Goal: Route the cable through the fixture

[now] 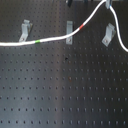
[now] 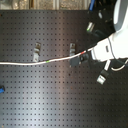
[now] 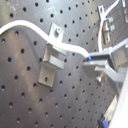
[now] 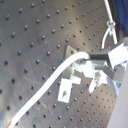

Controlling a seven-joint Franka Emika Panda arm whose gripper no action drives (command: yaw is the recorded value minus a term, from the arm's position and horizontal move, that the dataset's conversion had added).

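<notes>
cable (image 1: 55, 38) runs from first exterior view's left edge across perforated board (image 1: 60, 95) | passes left clip (image 1: 24, 31), crosses middle clip (image 1: 69, 31) | right clip (image 1: 108, 35) apart | gripper (image 3: 92, 62) clamps cable

The board (image 1: 65, 95) is carrying three brackets in a row. In the first exterior view, one bracket (image 1: 24, 30) is standing at the first exterior view's left, another (image 1: 70, 31) in the middle, and a third (image 1: 109, 34) at the first exterior view's right. The cable (image 1: 30, 43) is running from the first exterior view's left edge, passing just below the left bracket, crossing the middle one and rising toward the upper right. In the second exterior view, the gripper (image 2: 80, 59) is sitting to the right of the middle bracket (image 2: 72, 49), on the cable (image 2: 30, 63).
</notes>
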